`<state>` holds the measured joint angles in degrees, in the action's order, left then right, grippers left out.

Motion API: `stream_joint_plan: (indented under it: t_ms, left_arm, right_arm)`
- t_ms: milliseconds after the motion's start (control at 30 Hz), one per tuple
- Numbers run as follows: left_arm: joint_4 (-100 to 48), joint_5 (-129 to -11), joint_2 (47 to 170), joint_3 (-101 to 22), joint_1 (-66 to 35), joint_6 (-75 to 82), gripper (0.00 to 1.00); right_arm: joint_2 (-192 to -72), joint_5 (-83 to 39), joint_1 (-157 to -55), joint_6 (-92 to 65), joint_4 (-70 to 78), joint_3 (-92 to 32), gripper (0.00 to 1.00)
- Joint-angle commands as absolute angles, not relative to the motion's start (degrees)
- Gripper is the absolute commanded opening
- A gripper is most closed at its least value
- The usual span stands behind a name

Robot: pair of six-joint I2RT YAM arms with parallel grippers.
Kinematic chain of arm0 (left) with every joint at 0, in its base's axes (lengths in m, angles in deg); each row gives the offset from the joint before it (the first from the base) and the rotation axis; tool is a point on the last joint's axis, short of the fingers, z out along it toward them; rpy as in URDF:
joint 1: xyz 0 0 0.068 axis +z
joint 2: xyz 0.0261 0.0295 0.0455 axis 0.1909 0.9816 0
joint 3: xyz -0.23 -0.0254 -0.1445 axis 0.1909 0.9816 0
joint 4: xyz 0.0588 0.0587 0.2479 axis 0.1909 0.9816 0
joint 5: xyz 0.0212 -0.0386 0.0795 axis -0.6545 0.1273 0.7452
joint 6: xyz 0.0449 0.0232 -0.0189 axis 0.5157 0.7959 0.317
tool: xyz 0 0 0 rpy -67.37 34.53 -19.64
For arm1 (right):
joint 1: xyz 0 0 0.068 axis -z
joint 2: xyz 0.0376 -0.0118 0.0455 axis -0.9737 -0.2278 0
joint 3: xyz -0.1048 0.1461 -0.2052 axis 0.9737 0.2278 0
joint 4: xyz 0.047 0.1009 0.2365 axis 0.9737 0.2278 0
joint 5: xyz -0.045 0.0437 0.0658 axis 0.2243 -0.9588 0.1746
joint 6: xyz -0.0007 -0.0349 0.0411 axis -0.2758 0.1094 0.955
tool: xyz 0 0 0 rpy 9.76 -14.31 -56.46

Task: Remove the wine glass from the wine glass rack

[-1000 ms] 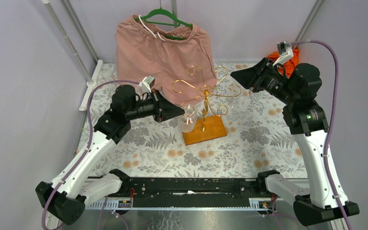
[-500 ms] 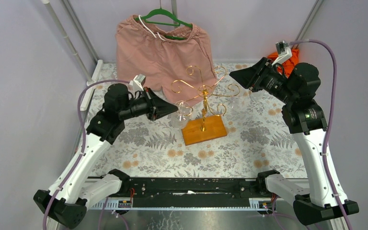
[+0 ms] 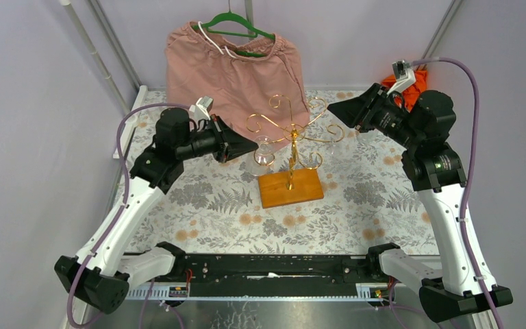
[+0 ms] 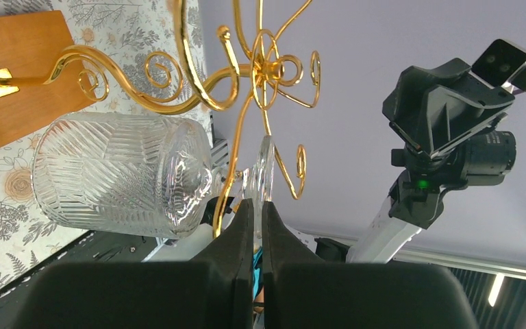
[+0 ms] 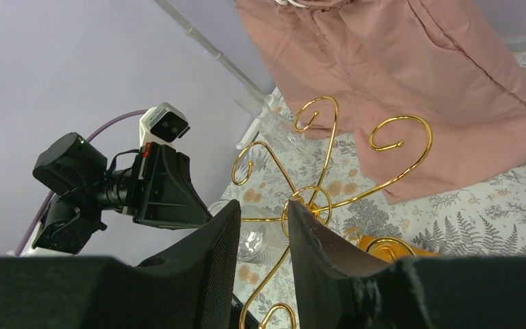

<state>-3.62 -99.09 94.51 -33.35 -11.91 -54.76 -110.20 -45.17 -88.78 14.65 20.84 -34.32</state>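
Wine glass (image 4: 123,175) hangs bowl-down at the left side of the wine glass rack (image 3: 292,133), and it is my left pincer (image 4: 254,205) that has it. The two fingers are clenched tight on the thin round foot, which shows edge-on just past my fingertips in the left wrist view. The bowl is clear cut glass with a ribbed leaf pattern; I can see the fern-print table cover (image 3: 383,199) straight through it, and its mouth points down toward that cover. One gold scroll arm curves across the stem right beside my fingers, so I cannot tell whether the stem is free of the hook or sits in it. The rack's central post stands upright in its orange-brown wooden base (image 3: 291,187), which rests flat on the table just right of the glass. My right pincer (image 5: 263,209) is up on the other side of the rack, near the upper right scrolls, its fingers parted and grasping nothing — the gold hub where the arms meet shows through the gap, some way beyond. Behind the rack a pair of pink shorts (image 3: 236,68) hangs from a green hanger (image 3: 236,26), the hem coming down behind the far scrolls. An orange cloth (image 3: 416,81) lies at the back right corner, partly hidden by my right wrist. The curled arms nearest my left fingers are what crowd the glass.
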Motion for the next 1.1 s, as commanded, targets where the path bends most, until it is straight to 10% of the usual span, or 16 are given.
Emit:
stream_joint_plan:
  t_ms: [0,1067]
  left_arm:
    - [-10.30,-100.55,95.04,-35.15,-11.58,-55.13,0.00]
    - [-15.28,-95.32,95.02,-33.48,-23.01,-57.91,0.00]
  right_arm:
    - [-109.10,-45.72,-89.00,13.67,19.67,-33.75,0.39]
    - [-108.04,-46.31,-88.92,14.10,18.88,-31.83,0.39]
